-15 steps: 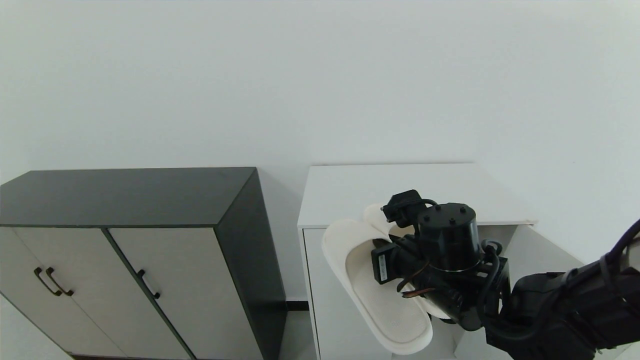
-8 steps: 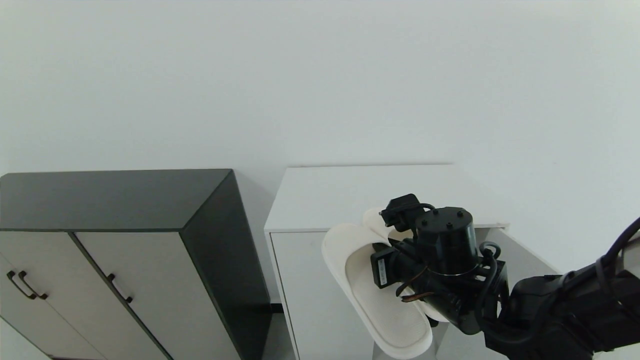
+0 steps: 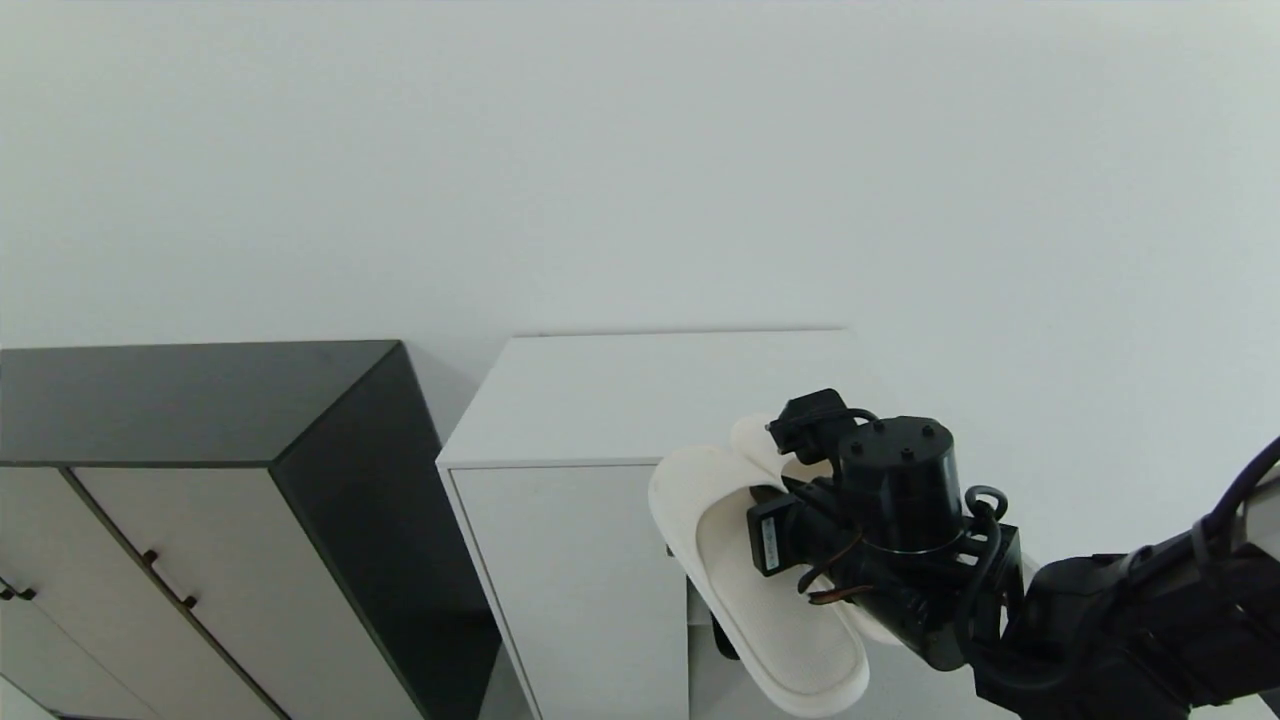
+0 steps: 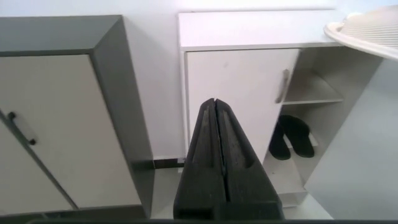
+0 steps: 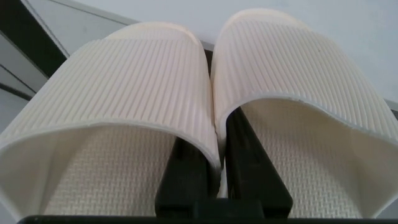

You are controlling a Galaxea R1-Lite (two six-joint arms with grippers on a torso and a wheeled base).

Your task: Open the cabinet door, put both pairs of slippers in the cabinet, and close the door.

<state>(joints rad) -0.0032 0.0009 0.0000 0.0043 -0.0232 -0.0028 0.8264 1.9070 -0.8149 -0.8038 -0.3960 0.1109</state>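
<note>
The right claw (image 5: 221, 171) is pinching both cream slippers (image 5: 149, 81) together, the left claw (image 4: 216, 109) is closed on nothing, and I'd be feeding them level into the open cabinet (image 4: 249, 28) beyond the claw.

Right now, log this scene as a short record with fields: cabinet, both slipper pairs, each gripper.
cabinet: low white cabinet, right side open, left door shut
pair one: black slippers, on the bottom level inside it, under a shelf
pair two: cream ribbed slippers, held side by side in the air in front of the cabinet
right gripper: shut on the cream pair's inner edges
left gripper: shut, empty
beside: black cabinet with beige doors, on the robot's left of the white one
</note>
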